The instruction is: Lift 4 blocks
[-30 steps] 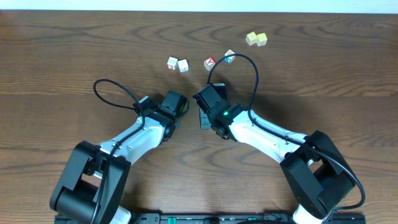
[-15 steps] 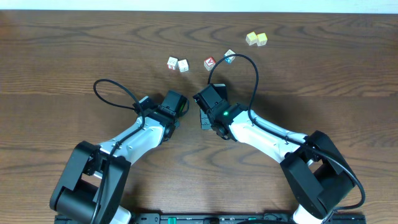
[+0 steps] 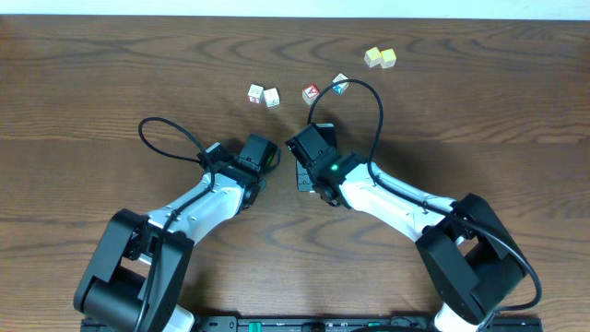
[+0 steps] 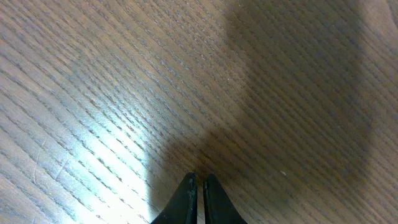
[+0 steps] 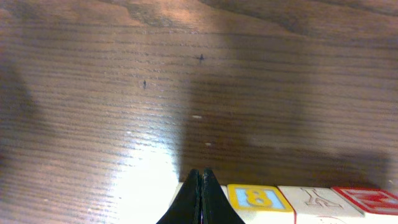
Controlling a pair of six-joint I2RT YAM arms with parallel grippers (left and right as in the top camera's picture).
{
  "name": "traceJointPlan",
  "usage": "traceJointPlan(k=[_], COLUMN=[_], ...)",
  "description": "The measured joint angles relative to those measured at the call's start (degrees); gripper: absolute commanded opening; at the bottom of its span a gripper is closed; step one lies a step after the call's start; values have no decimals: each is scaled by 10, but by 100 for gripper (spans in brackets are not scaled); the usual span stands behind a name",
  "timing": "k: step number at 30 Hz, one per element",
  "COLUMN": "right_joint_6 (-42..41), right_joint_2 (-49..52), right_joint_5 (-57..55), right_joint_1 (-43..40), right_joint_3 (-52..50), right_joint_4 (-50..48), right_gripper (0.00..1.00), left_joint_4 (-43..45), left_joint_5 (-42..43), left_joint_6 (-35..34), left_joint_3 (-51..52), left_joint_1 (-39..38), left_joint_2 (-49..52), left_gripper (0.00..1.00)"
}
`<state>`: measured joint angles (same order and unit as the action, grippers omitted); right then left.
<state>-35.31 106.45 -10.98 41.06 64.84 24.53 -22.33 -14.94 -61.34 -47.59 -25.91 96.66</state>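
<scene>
In the right wrist view a row of blocks lies along the bottom edge. It holds a yellow-framed blue face with an 8 (image 5: 253, 198), a white face with a drawn figure (image 5: 314, 199) and a red face (image 5: 367, 200). My right gripper (image 5: 200, 173) is shut, holds nothing, and stands in front of the row's left end. From overhead only a shaded grey-white bit of the blocks (image 3: 302, 175) shows beside the right gripper (image 3: 312, 152). The left gripper (image 4: 199, 180) is shut over bare wood, and its head (image 3: 258, 155) sits just left of the right one.
Loose cubes lie at the back of the wooden table (image 3: 111, 74). They are two white ones with pink-red edges (image 3: 255, 92) (image 3: 272, 97), a red-faced one (image 3: 311, 93), a blue-sided one (image 3: 340, 83) and two pale yellow ones (image 3: 372, 57) (image 3: 388, 58). Black cables loop over both arms.
</scene>
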Motion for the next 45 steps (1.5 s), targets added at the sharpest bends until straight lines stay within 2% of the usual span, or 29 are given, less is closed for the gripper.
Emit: traceJointPlan(k=[8,13,18,23,27,33,38,42,45], right_joint_6=[2,14,98,196,273,355,395,410,415], right_joint_2=[-1,-6,-10,-10,-10,-10,-11,-11,-11], right_joint_5=[17,87,199,284,363,481,560,591,603], right_joint_1=[-46,-144,-271,-403,-501,-605,-620,-612,-602], right_joint_3=[108,175,187,182,152,74,3,-39,-58], right_joint_4=[148,255,341,405,412,362,287,238,217], right_gripper=[1,1,1,1,1,1,1,1,1], left_joint_4=[5,81,100,99,98,98,100,100,102], left_joint_5=[7,72,149,221,295,458,549,577,567], left_joint_6=[12,112,197,233,246,289,333,348,345], left_joint_3=[0,1,1,1,1,2,2,2,2], left_joint_1=[0,0,0,0,13,88,118,115,114], left_joint_2=[0,0,0,0,0,-30,-50,-49,-46], left_gripper=[7,7,7,7,7,7,7,7,7])
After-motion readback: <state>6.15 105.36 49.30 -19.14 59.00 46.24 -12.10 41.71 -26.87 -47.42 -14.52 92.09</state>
